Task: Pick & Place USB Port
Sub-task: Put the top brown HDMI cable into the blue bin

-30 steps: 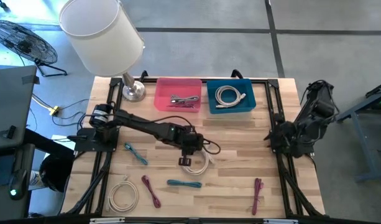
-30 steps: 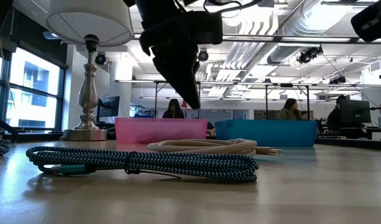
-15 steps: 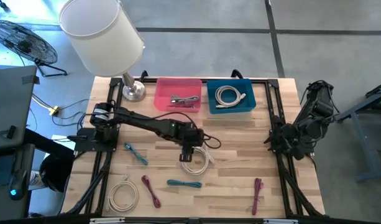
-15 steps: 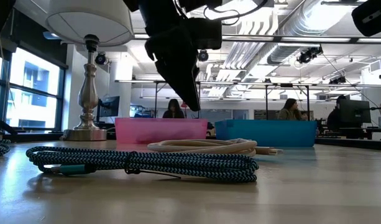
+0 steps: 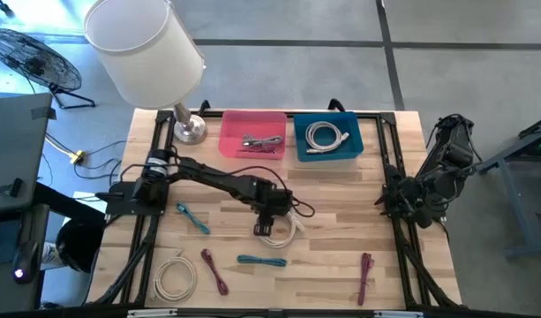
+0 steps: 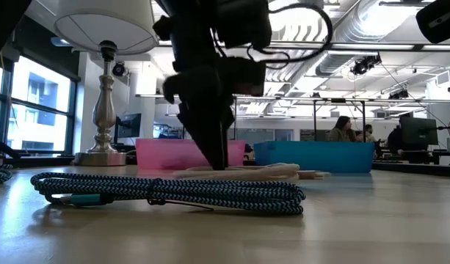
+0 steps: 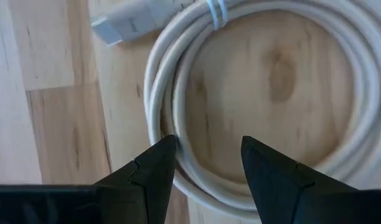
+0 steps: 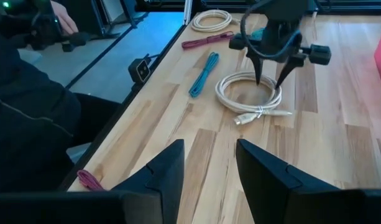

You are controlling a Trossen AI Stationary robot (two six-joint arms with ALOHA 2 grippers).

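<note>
A white coiled USB cable (image 5: 277, 228) lies flat on the wooden table near its middle. It also shows in the left wrist view (image 7: 178, 74) and the right wrist view (image 8: 249, 93). My left gripper (image 5: 270, 212) is open and points down at the coil's far side. One fingertip (image 7: 167, 146) is over the coil's strands and the other (image 7: 249, 146) is inside the ring. In the low view its fingers (image 6: 213, 158) reach down to the coil (image 6: 243, 172). My right gripper (image 8: 209, 149) is open and empty at the table's right edge. My left gripper comes at the coil's ring (image 7: 160, 118) from above, pointing down, with its fingers across the strands. I cannot tell whether the fingertips touch the cable. The coil lies flat on the table.
A pink bin (image 5: 252, 119) with cables and a blue bin (image 5: 327, 157) with a white cable stand at the far edge. A lamp (image 5: 189, 131) stands far left. A teal cable (image 5: 261, 261), a blue cable (image 5: 192, 217), maroon cables (image 5: 214, 271) (image 5: 366, 276) and a white coil (image 5: 175, 276) lie near the front.
My left gripper has gone down from well above the table to the white coil and a little toward the near edge. The coil has stayed where it was.
</note>
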